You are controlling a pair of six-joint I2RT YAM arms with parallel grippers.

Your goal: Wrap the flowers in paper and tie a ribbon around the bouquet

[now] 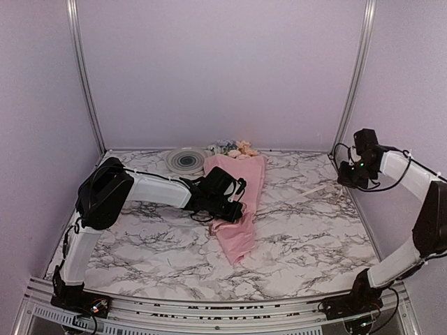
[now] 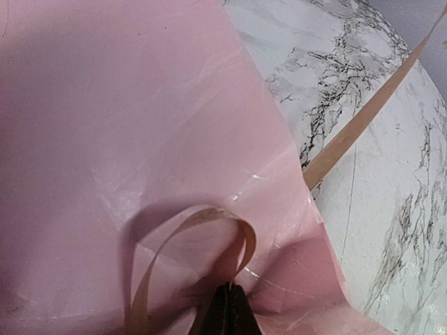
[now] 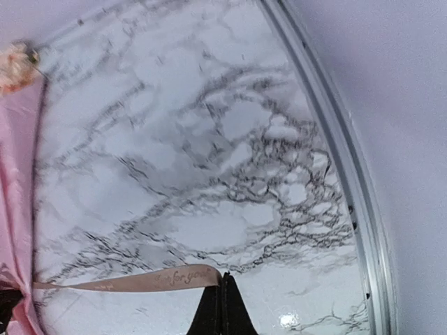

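Left end effector (image 2: pixel 225 312), jaws fully closed, pinching a loop of the tan ribbon (image 2: pixel 209 230) directly above the pink paper (image 2: pixel 140 139); the loop arches up from the dark fingertips and falls back onto the sheet; a straight run of the same ribbon leaves the paper's edge and crosses the marble surface (image 1: pixel 307 237) toward the right. Right end effector (image 3: pixel 222 307), jaws likewise closed, raised near the right-hand wall; the printed end of the ribbon meets its fingertips and appears to be clamped between them, though the contact lies at the lower edge of the wrist view. Bouquet (image 1: pixel 237 202) lying on the surface at centre, wide end toward the far wall, narrow end toward the near edge; flowers (image 1: pixel 234 148) showing as pale blooms at the wide end, beside a round ringed disc (image 1: pixel 186 160). Hidden or unclear: stems are wholly enclosed by the paper; both pairs of fingers are cut off by the bottom edge of their wrist views; in the overhead view the left end effector covers the middle of the bouquet, masking the loop, and the ribbon's run across the surface is only faintly visible.
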